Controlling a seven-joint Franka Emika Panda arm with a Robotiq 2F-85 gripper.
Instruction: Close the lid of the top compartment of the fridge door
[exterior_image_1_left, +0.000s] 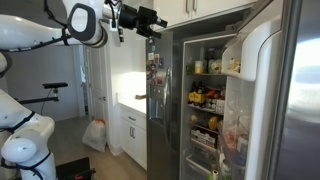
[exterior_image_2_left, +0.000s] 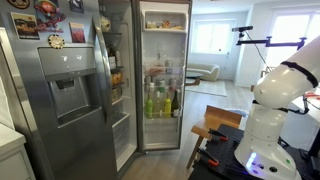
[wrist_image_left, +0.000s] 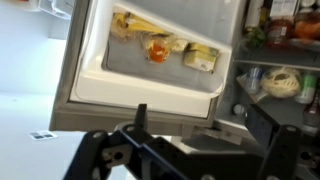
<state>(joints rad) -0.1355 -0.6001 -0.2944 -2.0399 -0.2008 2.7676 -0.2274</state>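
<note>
The fridge door stands open, with its white lining and shelf bins facing the fridge; its lining also shows in an exterior view. The top compartment is the uppermost bin. In the wrist view, the top compartment's white rim fills the upper frame. Yellowish contents show in the open compartment. My gripper is high up, left of the door and apart from it. Its dark fingers are spread, open and empty, above the level of the compartment.
The fridge interior holds bottles and jars on glass shelves. A dark steel door stands left of it, with papers on it. A white counter and a bag are on the left. The lower door bins hold bottles.
</note>
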